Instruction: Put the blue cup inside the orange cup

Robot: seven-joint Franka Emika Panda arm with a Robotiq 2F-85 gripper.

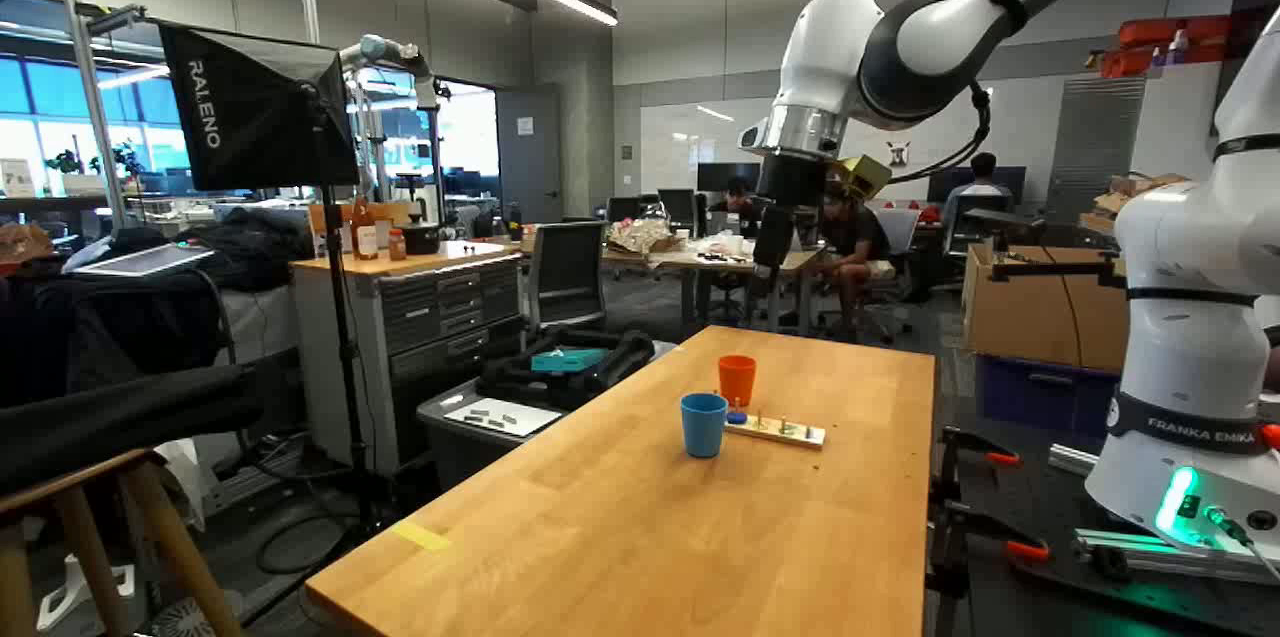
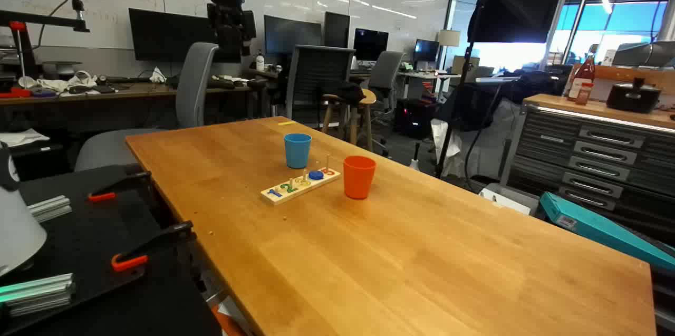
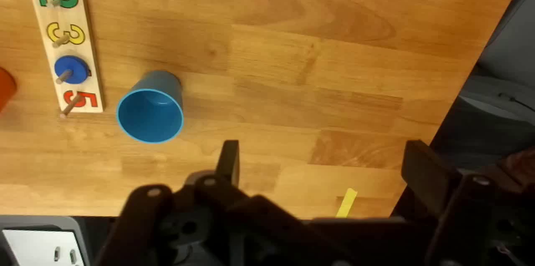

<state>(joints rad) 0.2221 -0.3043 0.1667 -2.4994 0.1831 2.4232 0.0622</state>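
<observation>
My gripper [image 3: 322, 145] spread wide, nothing held; blue cup [image 3: 150, 109] stands upright on table [image 1: 660, 532] beside peg board [image 2: 300, 187], probably light, slick, slightly springy, so I'd pinch opposite walls gently, just below rim.

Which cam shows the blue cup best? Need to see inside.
Wrist view: the blue cup appears largest there, and the camera looks down into it, whole rim and inside unobstructed. In both exterior views it is smaller, standing upright, with mostly outer wall showing and only a sliver of the inside.
</observation>
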